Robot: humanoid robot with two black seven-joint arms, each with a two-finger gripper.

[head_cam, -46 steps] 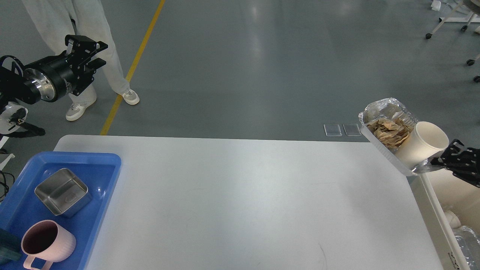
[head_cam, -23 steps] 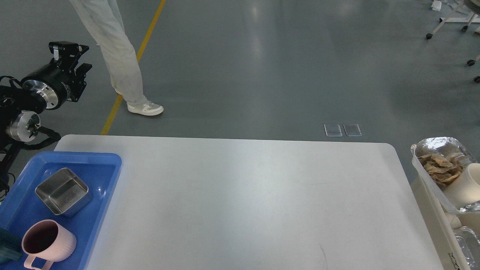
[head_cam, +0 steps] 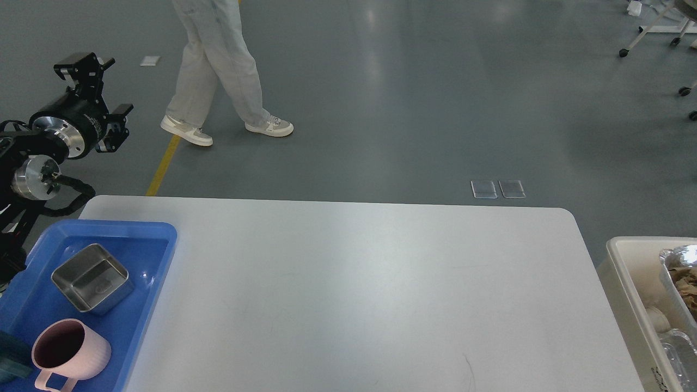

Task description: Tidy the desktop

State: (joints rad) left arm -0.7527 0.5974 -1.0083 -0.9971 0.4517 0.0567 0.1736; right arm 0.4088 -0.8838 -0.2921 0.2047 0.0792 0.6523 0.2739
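Note:
The desktop (head_cam: 354, 283) is a wide light grey-white tabletop with rounded corners; its middle is bare. My left gripper (head_cam: 102, 86) is held up beyond the table's far-left corner, over the floor, open and empty. My right gripper is out of view. A foil tray (head_cam: 675, 257) with crumpled brown paper is held over the cream-white bin (head_cam: 626, 261) at the right edge, partly cut off by the frame.
A blue plastic tray (head_cam: 163, 234) on the table's left holds a square steel container (head_cam: 92, 277) and a pink mug (head_cam: 71, 351). Another foil tray (head_cam: 680, 348) lies lower in the bin. A person (head_cam: 218, 65) walks across the floor behind.
The foil tray with paper and cup went from above the table's right corner down to over the bin. The right gripper left the view. The left gripper drew back left and turned. The person walked right.

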